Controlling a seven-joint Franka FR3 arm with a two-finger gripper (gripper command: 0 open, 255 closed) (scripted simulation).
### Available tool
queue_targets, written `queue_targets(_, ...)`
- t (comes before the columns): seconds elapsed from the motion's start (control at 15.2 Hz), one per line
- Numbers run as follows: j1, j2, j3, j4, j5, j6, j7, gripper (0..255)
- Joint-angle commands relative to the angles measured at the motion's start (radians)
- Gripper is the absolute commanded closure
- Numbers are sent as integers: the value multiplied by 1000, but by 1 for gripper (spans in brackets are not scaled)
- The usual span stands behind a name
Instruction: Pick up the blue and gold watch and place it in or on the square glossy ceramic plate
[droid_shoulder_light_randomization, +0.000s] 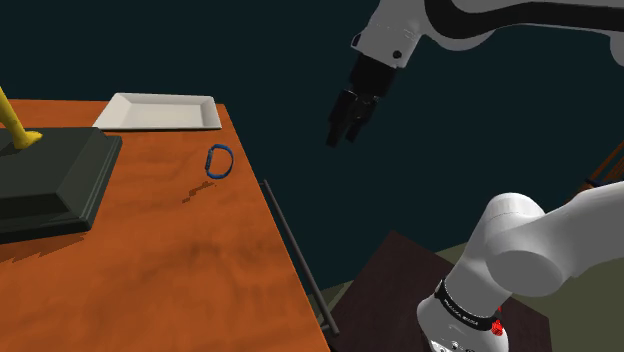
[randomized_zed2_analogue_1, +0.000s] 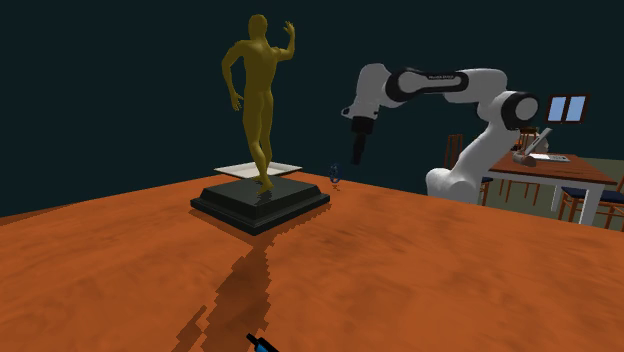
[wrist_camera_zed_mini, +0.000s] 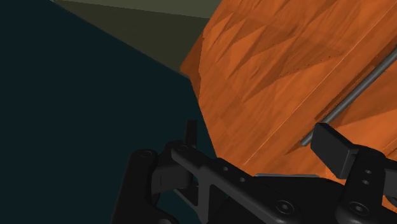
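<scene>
Blue watch (droid_shoulder_light_randomization: 221, 161) standing on its rim on the orange table (droid_shoulder_light_randomization: 180, 260), close to the edge that faces the arm and near the white square plate (droid_shoulder_light_randomization: 160, 112) at the table's corner. Gripper (droid_shoulder_light_randomization: 342, 140), jaws spread, hangs in the air beyond that edge, well apart from the watch. A gold statue (randomized_zed2_analogue_1: 258, 90) stands on a dark base (droid_shoulder_light_randomization: 55, 180) beside the plate.

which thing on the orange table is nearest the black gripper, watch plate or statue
The small blue watch, standing by the table edge closest to the black gripper; the white square plate and the gold statue sit farther away.
</scene>
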Motion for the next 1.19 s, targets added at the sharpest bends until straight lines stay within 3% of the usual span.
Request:
queue_targets(0.0, 18, 23, 33, 17, 26, 36, 26, 0)
queue_targets(0.59, 75, 139, 184, 128, 100, 181, 146, 0)
queue_targets(1.12, 91, 272, 324, 275, 95, 296, 261, 0)
